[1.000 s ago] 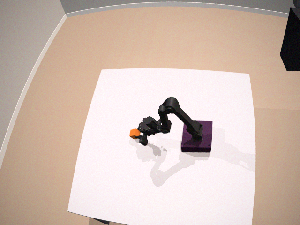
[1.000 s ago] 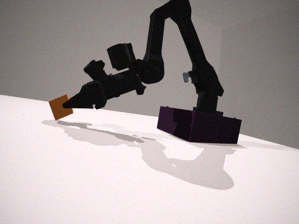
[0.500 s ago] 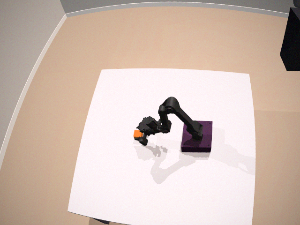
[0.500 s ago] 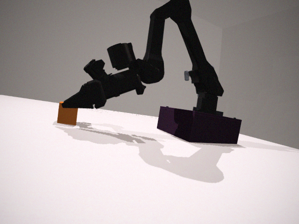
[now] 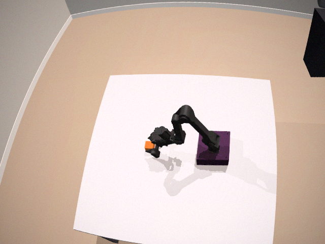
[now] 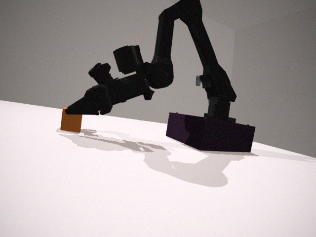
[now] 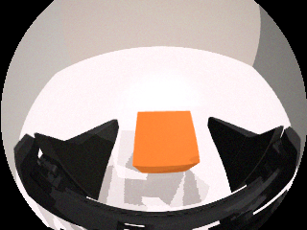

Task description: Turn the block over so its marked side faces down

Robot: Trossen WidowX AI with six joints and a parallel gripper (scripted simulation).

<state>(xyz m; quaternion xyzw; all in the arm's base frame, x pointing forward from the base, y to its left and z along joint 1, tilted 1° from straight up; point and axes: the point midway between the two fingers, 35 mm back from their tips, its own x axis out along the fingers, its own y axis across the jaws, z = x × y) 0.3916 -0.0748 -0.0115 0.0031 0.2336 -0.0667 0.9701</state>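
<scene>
The block (image 5: 149, 146) (image 6: 71, 123) (image 7: 166, 141) is a plain orange cube. It sits upright and flat on the white table (image 5: 126, 196) (image 6: 122, 204) (image 7: 72, 101). The faces in view are plain orange and show no mark. The underside is hidden, and parts of the block are behind the gripper in the top and exterior views. My gripper (image 5: 149, 144) (image 6: 66, 111) (image 7: 163, 120) is open wide and slants down from the robot's base side. Its fingers stand on either side of the block near its upper part, with a gap on each side in the wrist view.
The arm's purple base block (image 5: 221, 142) (image 6: 227, 136) stands on the table to the right. The arm arches over from it to the gripper. A black box (image 5: 316, 52) stands beyond the table at the upper right.
</scene>
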